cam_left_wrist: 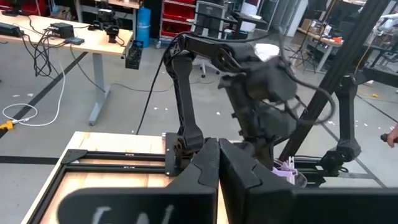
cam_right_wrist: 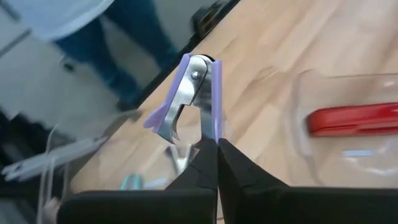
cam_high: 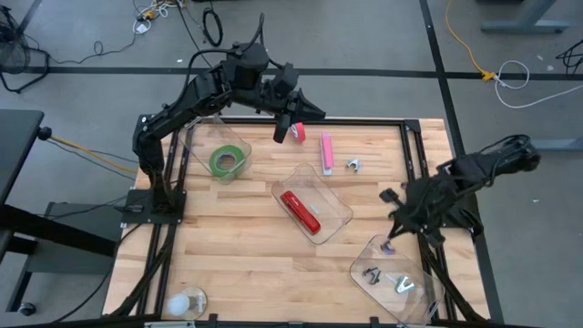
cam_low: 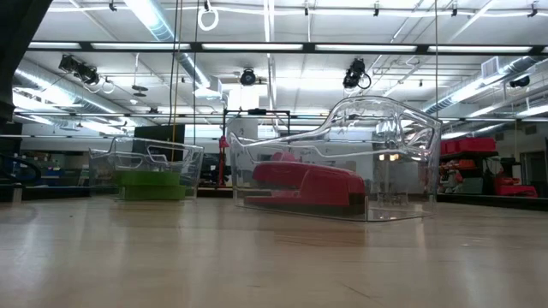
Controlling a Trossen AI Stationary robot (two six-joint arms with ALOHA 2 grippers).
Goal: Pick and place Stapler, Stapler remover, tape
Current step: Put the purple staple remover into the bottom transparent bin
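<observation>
My right gripper (cam_high: 392, 239) is shut on a purple staple remover (cam_right_wrist: 186, 99), above the far rim of a clear container (cam_high: 393, 278) at the near right that holds two more removers. The red stapler (cam_high: 301, 211) lies in a clear container (cam_high: 335, 215) at mid-table. The green tape roll (cam_high: 228, 160) lies in another clear container at the far left. My left gripper (cam_high: 281, 129) is shut on nothing, raised over the table's far edge. The low view shows neither gripper. My right gripper pinches the free end of one purple arm (cam_right_wrist: 213, 127) of the staple remover between its two fingertips. The fingers slant down from the table's right side. The remover sticks out beyond the fingertips, lifted clear of the table, with its hinge end (cam_right_wrist: 198, 62) farthest from the fingers.
A pink stapler (cam_high: 326, 150), a small pink-red thing (cam_high: 298, 133) and a metal staple remover (cam_high: 352, 165) lie on the far part of the table. A small round container (cam_high: 188, 302) stands at the near left corner. A person (cam_right_wrist: 118, 37) stands beyond the table.
</observation>
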